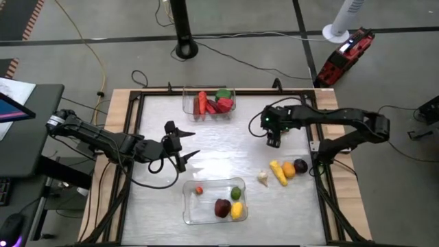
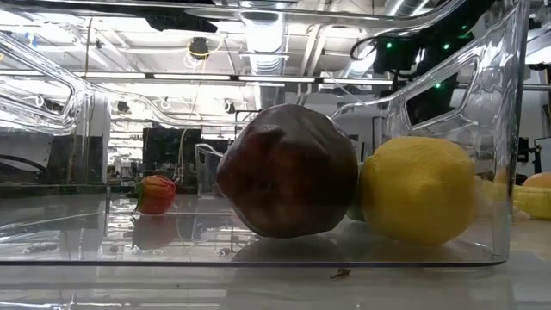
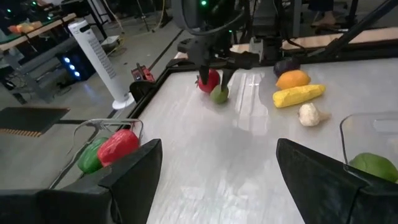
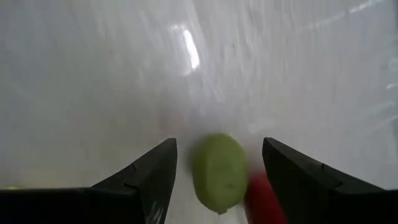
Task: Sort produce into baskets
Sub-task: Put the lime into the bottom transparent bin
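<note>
Two dark jointed arms with black cables and green indicator lights.

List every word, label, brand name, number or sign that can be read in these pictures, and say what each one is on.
None can be read.
Red tool case on the floor beyond the table: any marking is too small to read.
White tower fan: no legible label.
Clear bins and the toy produce, such as the lemon: no print shows.
Screen at the left edge: colours only, no legible text.
</note>
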### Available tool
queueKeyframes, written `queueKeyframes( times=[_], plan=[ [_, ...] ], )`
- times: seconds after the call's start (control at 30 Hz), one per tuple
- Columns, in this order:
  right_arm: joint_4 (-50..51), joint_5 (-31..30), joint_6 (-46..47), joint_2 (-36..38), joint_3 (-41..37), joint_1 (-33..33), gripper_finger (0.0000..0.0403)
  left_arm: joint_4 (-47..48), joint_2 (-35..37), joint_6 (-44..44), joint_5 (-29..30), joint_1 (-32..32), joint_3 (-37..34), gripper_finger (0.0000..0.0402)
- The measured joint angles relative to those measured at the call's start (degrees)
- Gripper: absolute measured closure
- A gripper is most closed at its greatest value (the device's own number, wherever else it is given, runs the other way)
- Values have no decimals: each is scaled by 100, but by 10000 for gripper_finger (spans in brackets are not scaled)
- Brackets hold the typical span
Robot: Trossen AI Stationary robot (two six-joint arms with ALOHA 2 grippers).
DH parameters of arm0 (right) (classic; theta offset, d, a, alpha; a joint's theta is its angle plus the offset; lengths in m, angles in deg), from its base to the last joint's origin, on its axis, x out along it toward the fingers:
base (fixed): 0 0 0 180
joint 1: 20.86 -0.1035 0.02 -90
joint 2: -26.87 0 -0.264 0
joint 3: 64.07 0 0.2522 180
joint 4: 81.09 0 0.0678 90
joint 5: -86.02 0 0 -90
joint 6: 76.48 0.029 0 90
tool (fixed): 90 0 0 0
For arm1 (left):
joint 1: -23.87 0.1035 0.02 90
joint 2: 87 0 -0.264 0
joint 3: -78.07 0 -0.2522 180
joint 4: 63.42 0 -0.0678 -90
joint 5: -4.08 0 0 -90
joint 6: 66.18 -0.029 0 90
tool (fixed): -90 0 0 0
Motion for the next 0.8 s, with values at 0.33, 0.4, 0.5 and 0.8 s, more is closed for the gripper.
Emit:
queueKeyframes(
  times=[0.33, 0.4, 0.5, 0.8],
  plan=[
    [230, -13, -217, -558, 0, 193, 137, 86, 0, 26, 0, 0, 0, 97],
    [279, -58, -229, -723, 0, 193, 137, 86, 0, 28, 0, 0, 0, 97],
    [319, -241, -250, -991, 0, 142, 137, 86, 0, 74, -1, 0, 0, 97],
    [326, -315, -274, -1405, 20, 95, 190, 86, 0, 31, 8, 0, 0, 97]
  ],
)
